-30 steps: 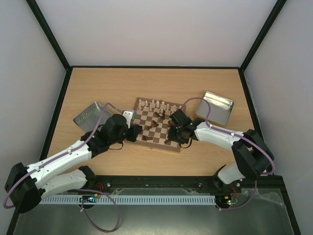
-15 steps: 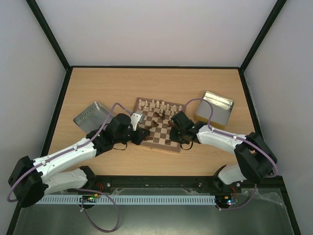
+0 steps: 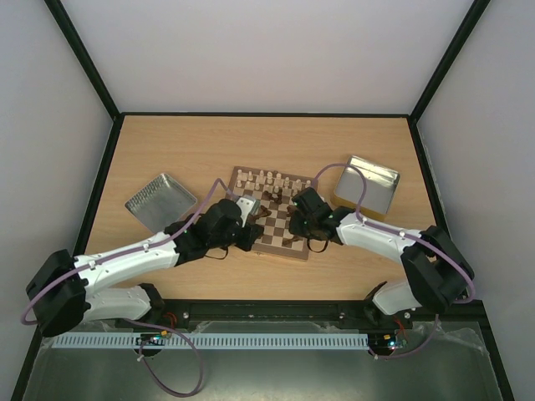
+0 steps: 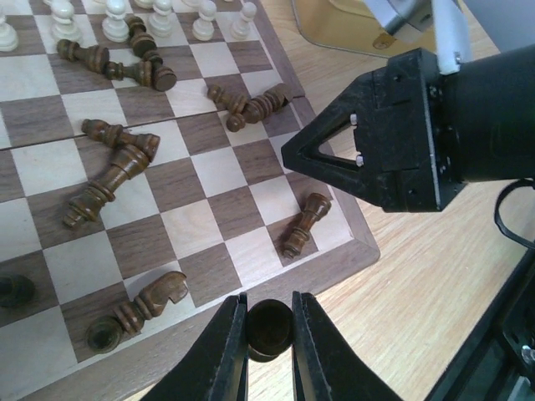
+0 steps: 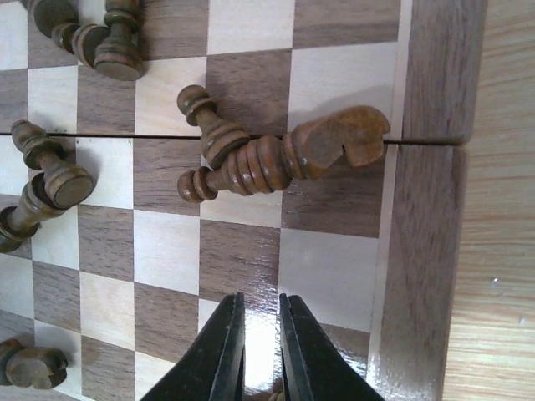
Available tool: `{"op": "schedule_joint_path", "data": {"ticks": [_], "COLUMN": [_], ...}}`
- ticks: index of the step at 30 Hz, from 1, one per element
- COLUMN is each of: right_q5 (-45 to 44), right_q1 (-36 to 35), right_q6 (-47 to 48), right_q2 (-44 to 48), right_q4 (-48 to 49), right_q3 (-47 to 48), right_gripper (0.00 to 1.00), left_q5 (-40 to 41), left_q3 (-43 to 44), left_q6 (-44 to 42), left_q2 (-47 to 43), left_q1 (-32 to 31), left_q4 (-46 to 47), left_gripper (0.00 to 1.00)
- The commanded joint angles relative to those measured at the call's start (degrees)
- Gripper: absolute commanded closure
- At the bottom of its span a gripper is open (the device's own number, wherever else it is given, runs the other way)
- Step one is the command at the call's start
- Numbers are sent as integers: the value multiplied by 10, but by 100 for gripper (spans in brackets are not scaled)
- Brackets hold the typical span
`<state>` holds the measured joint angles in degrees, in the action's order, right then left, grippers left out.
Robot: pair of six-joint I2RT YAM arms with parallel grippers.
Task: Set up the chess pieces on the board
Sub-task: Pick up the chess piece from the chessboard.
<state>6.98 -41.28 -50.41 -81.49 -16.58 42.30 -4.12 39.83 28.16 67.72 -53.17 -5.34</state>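
Observation:
The board (image 3: 272, 253) lies mid-table, with cream chess pieces (image 3: 267, 177) standing along its far row and dark ones lying scattered on it. My left gripper (image 4: 269, 326) is shut on a dark round-headed piece (image 4: 269, 322) over the board's near border, close to a lying dark knight (image 4: 155, 301). My right gripper (image 5: 261, 305) hovers low over the squares by the right border (image 5: 426, 209), below another lying knight (image 5: 330, 149). Its jaws are nearly together, with only a slit between them. A brown sliver shows in that slit at the frame's bottom edge; I cannot tell whether it is gripped.
Two silver tins sit on the table, one left of the board (image 3: 159, 199) and one at its right (image 3: 368, 184). A dark pawn (image 4: 303, 224) lies near the board's right corner under the right gripper's black body (image 4: 393, 134). Both arms crowd the board's near edge.
The right jaws have closed from about half open to nearly together. The left arm has swung right, carrying its dark piece from the board's left side to the near border.

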Motion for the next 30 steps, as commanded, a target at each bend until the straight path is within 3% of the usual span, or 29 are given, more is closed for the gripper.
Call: {"op": "schedule_joint_path", "data": {"ticks": [1, 6, 11, 19, 30], "right_q5": [-32, -45, -80, -61, -89], "right_q1": [-3, -7, -36, -80, -83], "right_q6": [19, 47, 24, -66, -74], "right_q2": [23, 48, 60, 47, -20], "right_q4": [-13, -67, -120, -82, -80], "right_q3": [13, 15, 22, 5, 31], "right_gripper": [82, 68, 62, 60, 67], "left_q5": [47, 69, 87, 114, 123], "left_q3": [9, 0, -5, -25, -34], "left_q6": [20, 34, 40, 48, 45], "left_q2": [0, -13, -19, -49, -77], "left_q1": [-5, -4, -4, -4, -4], "left_q4": [21, 34, 40, 43, 30], "left_gripper": [88, 88, 88, 87, 87]}}
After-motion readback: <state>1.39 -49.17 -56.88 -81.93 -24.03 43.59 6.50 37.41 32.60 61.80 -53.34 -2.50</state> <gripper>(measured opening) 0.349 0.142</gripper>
